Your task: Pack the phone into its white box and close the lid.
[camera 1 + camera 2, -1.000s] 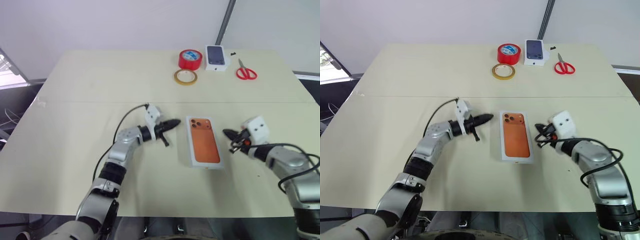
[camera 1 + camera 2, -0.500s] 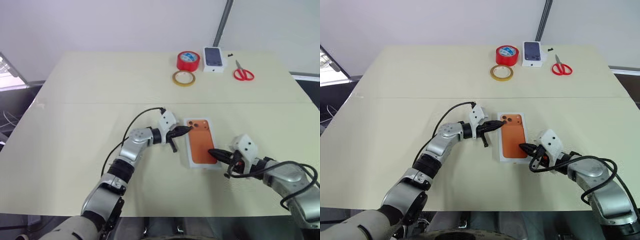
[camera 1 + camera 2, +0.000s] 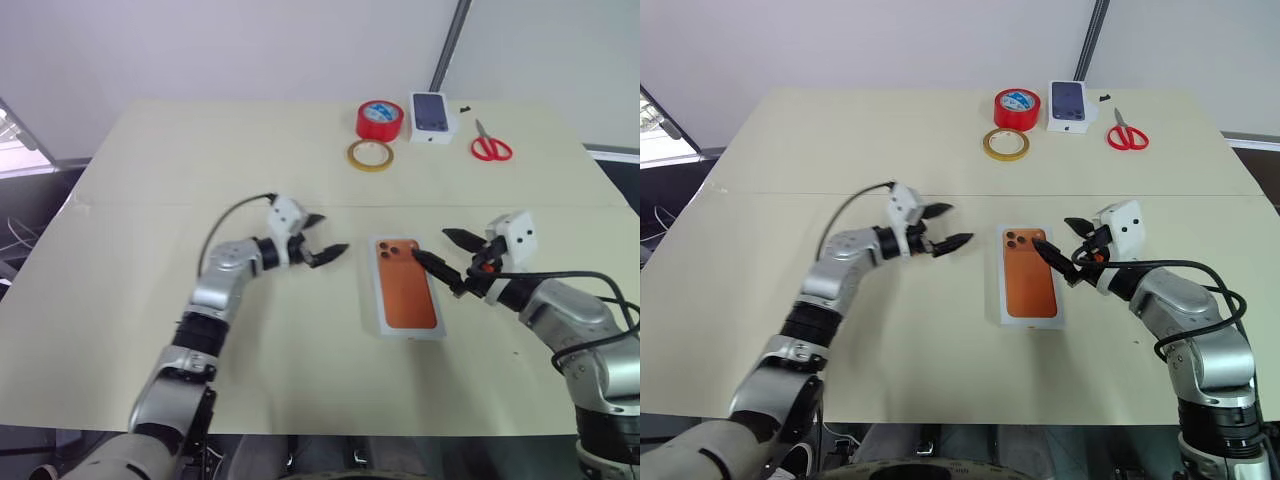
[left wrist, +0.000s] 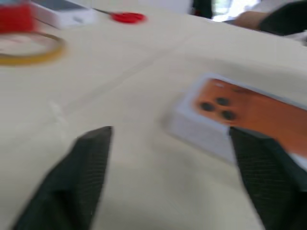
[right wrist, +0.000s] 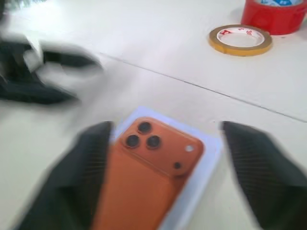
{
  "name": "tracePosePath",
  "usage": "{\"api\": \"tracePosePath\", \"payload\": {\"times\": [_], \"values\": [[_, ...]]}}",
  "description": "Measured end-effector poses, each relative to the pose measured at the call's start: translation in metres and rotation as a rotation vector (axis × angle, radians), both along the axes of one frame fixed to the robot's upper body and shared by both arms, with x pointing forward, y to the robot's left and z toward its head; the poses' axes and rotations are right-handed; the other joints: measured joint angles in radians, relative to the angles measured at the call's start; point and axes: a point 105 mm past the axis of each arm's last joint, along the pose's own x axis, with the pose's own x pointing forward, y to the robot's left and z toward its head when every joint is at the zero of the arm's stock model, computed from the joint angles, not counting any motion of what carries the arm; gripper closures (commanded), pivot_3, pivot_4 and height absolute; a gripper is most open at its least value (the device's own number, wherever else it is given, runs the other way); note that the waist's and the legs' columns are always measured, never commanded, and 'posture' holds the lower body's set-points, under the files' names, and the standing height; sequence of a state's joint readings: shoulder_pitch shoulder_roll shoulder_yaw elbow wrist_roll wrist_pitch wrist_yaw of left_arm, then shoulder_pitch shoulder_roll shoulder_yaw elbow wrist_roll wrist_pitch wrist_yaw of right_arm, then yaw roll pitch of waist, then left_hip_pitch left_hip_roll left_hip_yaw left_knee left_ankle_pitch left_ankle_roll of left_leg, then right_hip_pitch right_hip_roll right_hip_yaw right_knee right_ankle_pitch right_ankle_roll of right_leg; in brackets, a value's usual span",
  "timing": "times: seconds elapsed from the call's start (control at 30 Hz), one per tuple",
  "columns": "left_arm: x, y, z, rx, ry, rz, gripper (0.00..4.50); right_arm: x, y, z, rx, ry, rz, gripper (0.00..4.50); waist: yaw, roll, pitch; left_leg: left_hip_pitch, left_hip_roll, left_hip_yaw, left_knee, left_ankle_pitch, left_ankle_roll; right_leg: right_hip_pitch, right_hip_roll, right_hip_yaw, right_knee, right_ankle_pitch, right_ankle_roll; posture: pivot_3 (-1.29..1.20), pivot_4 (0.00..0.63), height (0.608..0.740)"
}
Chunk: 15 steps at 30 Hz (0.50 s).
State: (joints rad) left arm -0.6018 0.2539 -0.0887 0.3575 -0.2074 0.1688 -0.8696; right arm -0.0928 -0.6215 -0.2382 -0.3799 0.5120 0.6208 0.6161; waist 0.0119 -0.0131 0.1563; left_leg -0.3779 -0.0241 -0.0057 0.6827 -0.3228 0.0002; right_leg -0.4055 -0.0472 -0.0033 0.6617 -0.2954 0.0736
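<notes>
Orange phone [image 3: 406, 289] sits in the white box [image 3: 381, 318], mid-tabletop [image 3: 200, 160], nearer its front edge.
My left gripper [image 3: 327, 236] and right gripper [image 3: 440, 250] flank it, fingers apart, holding nothing.

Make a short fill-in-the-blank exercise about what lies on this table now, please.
1. The orange phone lies inside the ____ box.
2. The scissors have ____ handles.
3. The left gripper and the right gripper both have their fingers ____.
4. The yellow tape ring lies beside a ____ tape roll.

Missing words: white; red; open; red
</notes>
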Motion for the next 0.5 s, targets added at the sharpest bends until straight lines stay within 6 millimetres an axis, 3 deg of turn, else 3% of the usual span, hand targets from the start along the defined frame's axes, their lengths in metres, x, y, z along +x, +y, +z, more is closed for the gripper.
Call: {"api": "tracePosePath", "payload": {"times": [0.1, 0.27, 0.5], "values": [[-0.001, 0.035, -0.003, 0.076, -0.036, 0.072, 0.00, 0.000, -0.009, -0.008, -0.070, -0.002, 0.001, 0.06, -0.001, 0.000, 0.000, 0.000, 0.000, 0.000, 0.000, 0.000, 0.000, 0.000, -0.001, 0.000, -0.001, 0.000, 0.000, 0.00, 0.150, 0.740], [-0.016, 0.082, -0.032, 0.172, 0.029, 0.148, 0.00, 0.001, -0.021, -0.010, -0.150, -0.032, 0.024, 0.06, -0.004, 0.001, 0.001, 0.000, 0.000, 0.000, 0.000, 0.000, 0.000, 0.000, -0.001, 0.000, 0.000, 0.000, 0.000, 0.00, 0.150, 0.740], [-0.041, 0.120, -0.038, 0.214, 0.022, 0.188, 0.00, 0.002, -0.034, -0.017, -0.214, -0.036, 0.033, 0.06, -0.001, 0.002, 0.001, 0.000, 0.000, 0.000, 0.000, 0.000, 0.000, 0.001, -0.002, 0.000, -0.001, 0.000, 0.000, 0.00, 0.150, 0.740]]}}
